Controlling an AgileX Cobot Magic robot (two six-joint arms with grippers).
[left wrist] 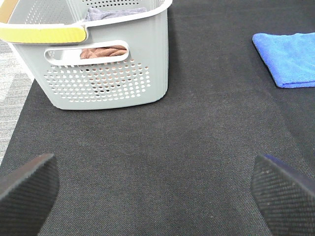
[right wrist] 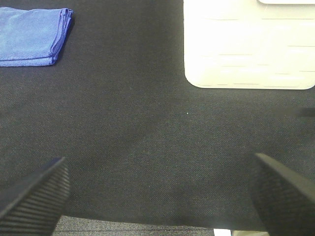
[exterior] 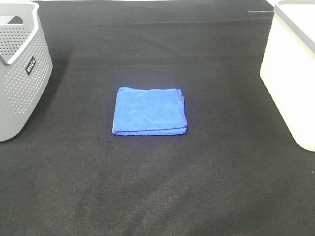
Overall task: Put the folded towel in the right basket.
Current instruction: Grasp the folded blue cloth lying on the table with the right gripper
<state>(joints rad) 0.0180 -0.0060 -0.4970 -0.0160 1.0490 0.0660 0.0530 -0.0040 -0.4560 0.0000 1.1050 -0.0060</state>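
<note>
Black mat (exterior: 157,196) covers the whole work area, and only mat shows btwn the pads of each gripper.

White basket (exterior: 294,73), the right one, stands ahead of my right gripper (right wrist: 160,194) and out toward the robot's right of the jaws. It's well apart from them. I can't see inside it from any cam.

Grey basket (exterior: 19,73), perforated, stands ahead of my left gripper (left wrist: 156,189), out toward the robot's left of those jaws and clear of them. A yellow strip (left wrist: 42,34) runs along its near rim, and there's a small dark label (exterior: 31,65) on the side wall.

Towel (exterior: 150,111) is blue, folded to a neat square and lying flat on the mat btwn the two baskets, touching neither. From the left jaws it's ahead and inboard; from the right jaws it's ahead and inboard too. It's well apart from both, w/ no pad touching it. The stacked fold edges face the white basket side and the near side.

Left jaws are spread wide, pads far apart, gripping nothing. Right jaws are the same: spread wide, holding nothing.

Inside the grey basket a brown cloth (left wrist: 103,51) shows thru the handle slot, and a grey cloth (left wrist: 115,12) lies up top.
</note>
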